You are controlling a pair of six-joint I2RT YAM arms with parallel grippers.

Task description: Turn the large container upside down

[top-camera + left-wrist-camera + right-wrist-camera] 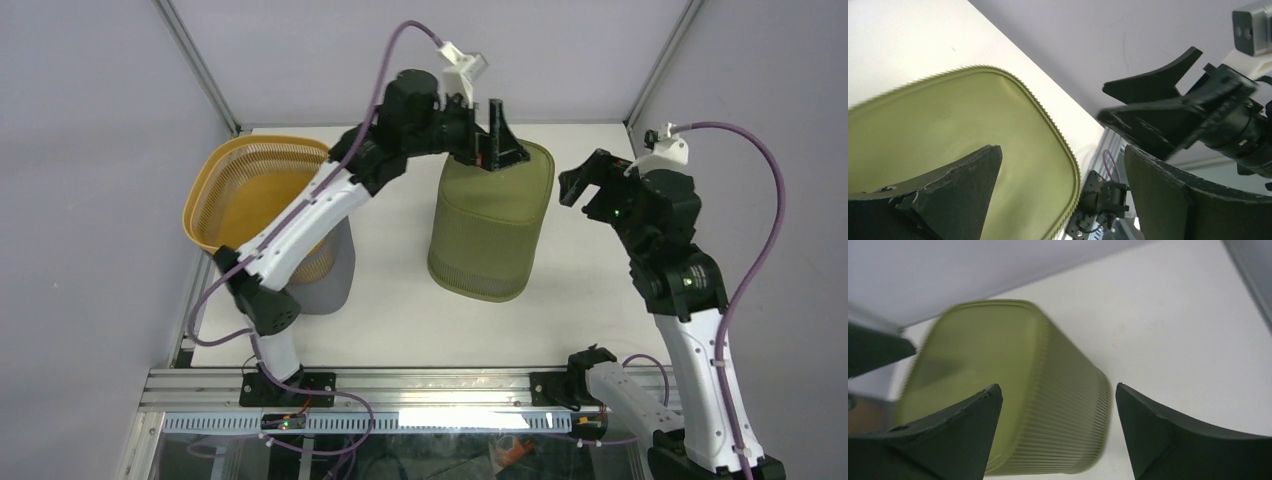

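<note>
left fingers (948, 200), right fingers (948, 440) wide, empty; green container (490, 225) inverted, white table (400, 300), lilac walls (100, 100)

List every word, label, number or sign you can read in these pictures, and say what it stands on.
None can be read: the green basket, the orange basket and the table show no print.

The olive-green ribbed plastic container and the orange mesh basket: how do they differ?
The olive-green ribbed plastic container stands upside down, closed base on top; the orange mesh basket sits upright, mouth open. The green one stands in the middle, the orange one far left. Both are rounded rectangles with slatted walls.
</note>
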